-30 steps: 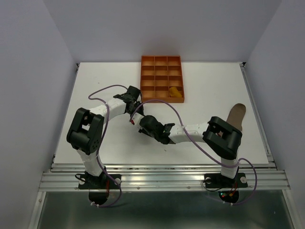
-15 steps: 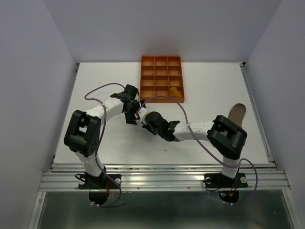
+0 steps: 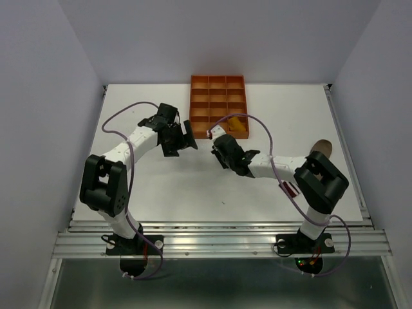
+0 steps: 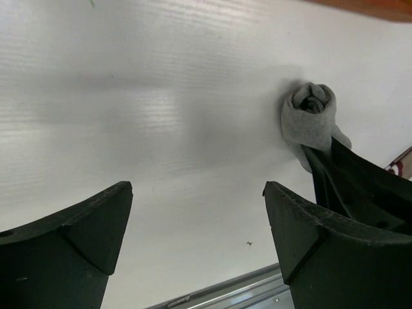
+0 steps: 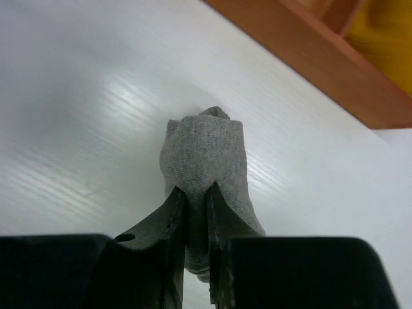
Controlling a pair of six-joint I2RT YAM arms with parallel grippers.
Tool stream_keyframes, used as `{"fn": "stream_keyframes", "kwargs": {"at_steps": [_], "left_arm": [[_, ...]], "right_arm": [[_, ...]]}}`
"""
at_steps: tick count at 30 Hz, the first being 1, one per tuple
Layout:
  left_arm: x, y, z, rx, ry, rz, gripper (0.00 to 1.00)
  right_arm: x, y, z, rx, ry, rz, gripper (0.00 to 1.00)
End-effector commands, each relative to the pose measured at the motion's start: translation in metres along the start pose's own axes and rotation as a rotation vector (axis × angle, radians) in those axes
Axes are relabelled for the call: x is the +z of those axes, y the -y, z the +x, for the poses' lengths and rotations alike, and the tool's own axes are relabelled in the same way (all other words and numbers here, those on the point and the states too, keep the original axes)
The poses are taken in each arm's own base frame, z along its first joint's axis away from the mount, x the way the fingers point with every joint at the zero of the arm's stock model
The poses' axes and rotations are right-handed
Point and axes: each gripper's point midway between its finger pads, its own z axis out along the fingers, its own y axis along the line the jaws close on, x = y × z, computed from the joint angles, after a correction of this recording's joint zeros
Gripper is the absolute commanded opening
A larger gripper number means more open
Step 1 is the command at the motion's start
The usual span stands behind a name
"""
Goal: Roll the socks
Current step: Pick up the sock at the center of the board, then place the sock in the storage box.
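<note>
White table (image 3: 283, 116) has loads of free room at left; rolled grey sock (image 5: 205, 154) just shy of the near edge of the tray (image 3: 217, 80), pinched in the right gripper (image 5: 196, 193); left gripper (image 4: 197, 193) gapes wide beside it; yellow sock (image 3: 238, 124) sits in the tray; brown sock (image 3: 322, 148) near the right edge.

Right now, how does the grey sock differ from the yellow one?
The grey sock is pinched in the right pincer, outside the tray; the yellow sock sits in a tray compartment, untouched. The grey sock is plainly rolled tight; the yellow sock looks bunched, but is too small to confirm. Both are by the tray's near edge.
</note>
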Motion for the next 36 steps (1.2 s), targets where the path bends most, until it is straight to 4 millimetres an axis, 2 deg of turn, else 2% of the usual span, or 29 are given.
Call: {"fn": "stream_keyframes", "kwargs": {"at_steps": [1, 3, 6, 8, 10, 15, 17, 19, 21, 25, 28, 30, 31, 36], "left_arm": [[-0.021, 0.03, -0.055, 0.029, 0.182, 0.069, 0.95], [-0.022, 0.037, -0.068, 0.059, 0.211, 0.086, 0.95], [-0.018, 0.037, -0.085, 0.073, 0.248, 0.069, 0.95], [-0.014, 0.037, -0.101, 0.078, 0.277, 0.066, 0.95], [-0.004, 0.034, -0.113, 0.083, 0.284, 0.036, 0.94], [0.015, 0.036, -0.131, 0.117, 0.289, 0.022, 0.89], [0.022, 0.032, -0.137, 0.123, 0.293, -0.008, 0.87], [0.029, 0.028, -0.146, 0.123, 0.304, -0.049, 0.86], [0.035, 0.026, -0.151, 0.141, 0.3, -0.061, 0.82], [0.052, 0.029, -0.161, 0.162, 0.299, -0.055, 0.78], [0.059, 0.028, -0.167, 0.173, 0.305, -0.066, 0.68], [0.065, 0.028, -0.165, 0.19, 0.286, -0.062, 0.59], [0.07, 0.029, -0.163, 0.198, 0.274, -0.055, 0.5], [0.079, 0.021, -0.163, 0.206, 0.274, -0.101, 0.41]], "right_arm": [[-0.018, 0.029, -0.024, 0.092, 0.045, 0.044, 0.01], [-0.023, 0.036, -0.041, 0.115, 0.091, 0.046, 0.01], [-0.025, 0.047, -0.055, 0.137, 0.127, 0.057, 0.01], [-0.029, 0.062, -0.067, 0.164, 0.158, 0.067, 0.01], [-0.033, 0.065, -0.078, 0.176, 0.184, 0.05, 0.01], [-0.035, 0.086, -0.103, 0.161, 0.249, 0.088, 0.01], [-0.034, 0.105, -0.11, 0.157, 0.261, 0.131, 0.01], [-0.034, 0.11, -0.115, 0.137, 0.271, 0.138, 0.01], [-0.034, 0.125, -0.12, 0.123, 0.28, 0.162, 0.01], [-0.032, 0.135, -0.131, 0.099, 0.3, 0.164, 0.01], [-0.028, 0.14, -0.139, 0.073, 0.308, 0.167, 0.01], [-0.024, 0.141, -0.143, 0.04, 0.309, 0.172, 0.01], [-0.019, 0.146, -0.146, 0.035, 0.308, 0.18, 0.01], [-0.008, 0.151, -0.155, -0.008, 0.311, 0.191, 0.01]]}}
